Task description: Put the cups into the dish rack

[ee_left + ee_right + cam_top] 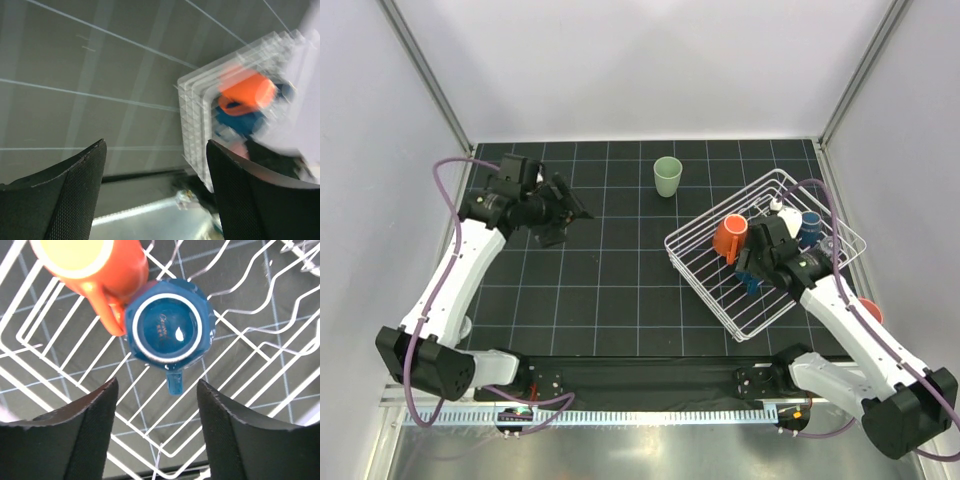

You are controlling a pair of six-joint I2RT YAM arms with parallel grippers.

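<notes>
The white wire dish rack (669,241) stands at the right of the table. An orange mug (730,238) lies inside it, with a navy cup (810,228) and a white one (788,215) at its far side. A blue mug (169,329) sits base up on the rack wires (250,365), touching the orange mug (95,270). My right gripper (157,405) hangs open just above the blue mug's handle, holding nothing. A pale green tumbler (667,176) stands upright on the mat behind the rack. My left gripper (570,212) is open and empty at the far left.
A reddish cup (868,310) sits on the table right of the rack, partly behind my right arm. The left wrist view is blurred and shows the rack (200,115) with the orange mug (247,90). Metal frame posts stand at the back corners.
</notes>
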